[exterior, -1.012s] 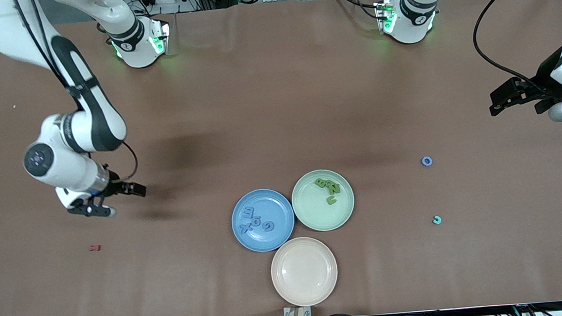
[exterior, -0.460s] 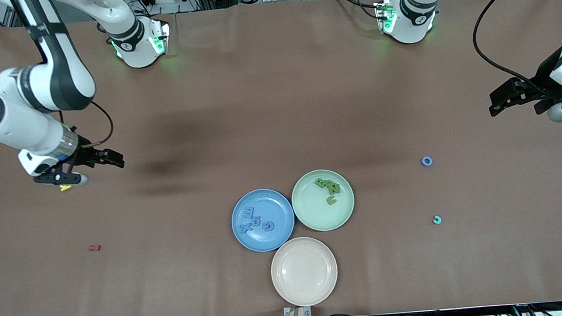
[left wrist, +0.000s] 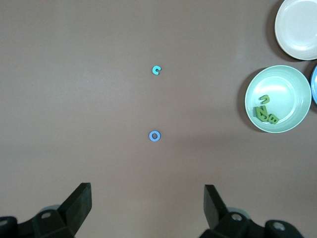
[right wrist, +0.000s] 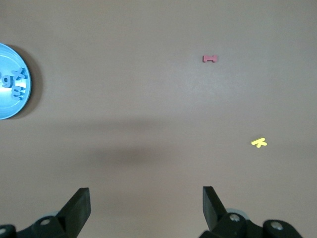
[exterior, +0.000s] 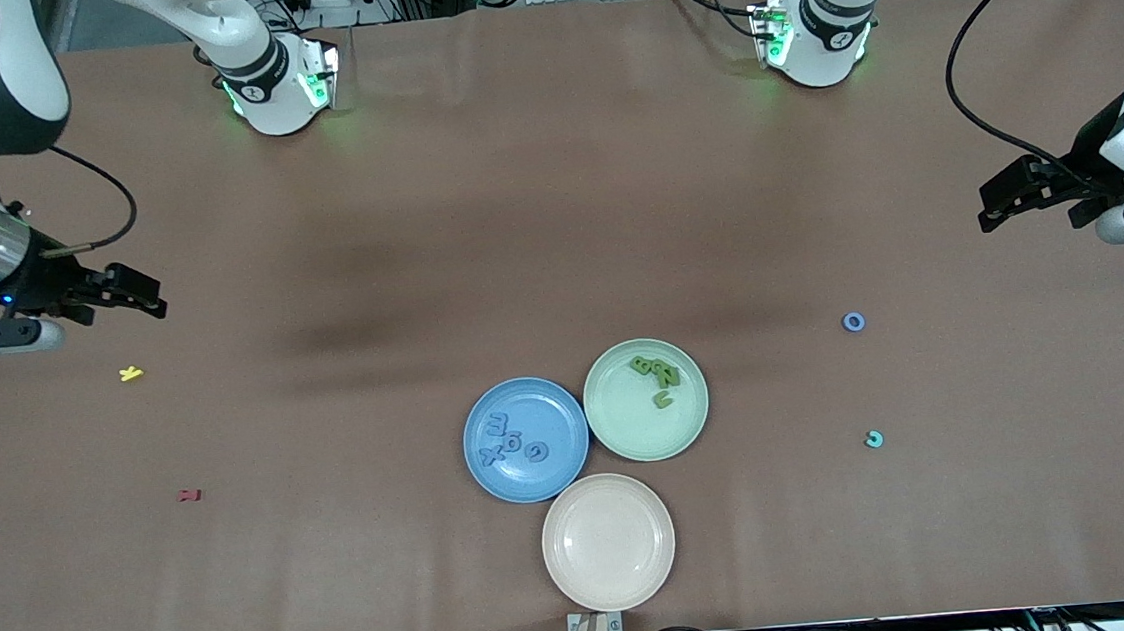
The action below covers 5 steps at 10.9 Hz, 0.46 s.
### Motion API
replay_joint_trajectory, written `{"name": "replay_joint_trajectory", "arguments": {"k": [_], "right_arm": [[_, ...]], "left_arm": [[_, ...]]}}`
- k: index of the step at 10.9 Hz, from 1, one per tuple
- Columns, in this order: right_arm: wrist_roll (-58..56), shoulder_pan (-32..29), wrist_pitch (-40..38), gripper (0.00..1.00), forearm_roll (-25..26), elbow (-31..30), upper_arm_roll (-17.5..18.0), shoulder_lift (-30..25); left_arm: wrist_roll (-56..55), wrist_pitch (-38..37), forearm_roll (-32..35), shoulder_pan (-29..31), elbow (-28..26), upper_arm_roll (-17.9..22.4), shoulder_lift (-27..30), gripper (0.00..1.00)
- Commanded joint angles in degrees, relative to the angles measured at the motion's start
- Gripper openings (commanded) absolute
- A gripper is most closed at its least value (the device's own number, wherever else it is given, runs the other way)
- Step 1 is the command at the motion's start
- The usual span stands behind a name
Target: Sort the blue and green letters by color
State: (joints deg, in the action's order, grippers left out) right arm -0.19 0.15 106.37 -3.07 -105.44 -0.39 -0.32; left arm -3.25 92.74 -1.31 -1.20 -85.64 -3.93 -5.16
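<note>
Right end effector (exterior: 134, 294) retreated toward its surface end, wide open, empty, uncovering yellow letter (exterior: 131, 373); left end effector (exterior: 999, 201) waits, open, empty.

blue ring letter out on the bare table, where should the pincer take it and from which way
Come straight down on the blue ring letter: it lies flat, alone on the table. Probably pinch across its outer rim; any angle suits a round shape. The open left pincer is the closer one.
</note>
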Motion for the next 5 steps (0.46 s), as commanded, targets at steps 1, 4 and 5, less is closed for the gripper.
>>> {"name": "replay_joint_trajectory", "arguments": {"k": [1, 4, 5], "right_arm": [[-2.35, -1.38, -6.68, 1.00, 7.79, 9.70, 4.15, 0.85], [-2.36, -1.55, -12.40, 1.00, 7.56, 14.29, 4.96, 0.85], [-2.45, -1.56, -12.41, 1.00, 7.56, 14.99, 4.96, 0.85]], "left_arm": [[0.35, 0.33, -1.15, 0.32, -0.15, -0.03, 0.32, 1.00], [0.35, 0.33, -1.24, 0.32, -0.15, -0.12, 0.32, 1.00], [0.35, 0.33, -1.33, 0.49, -0.15, -0.03, 0.32, 1.00]]}}
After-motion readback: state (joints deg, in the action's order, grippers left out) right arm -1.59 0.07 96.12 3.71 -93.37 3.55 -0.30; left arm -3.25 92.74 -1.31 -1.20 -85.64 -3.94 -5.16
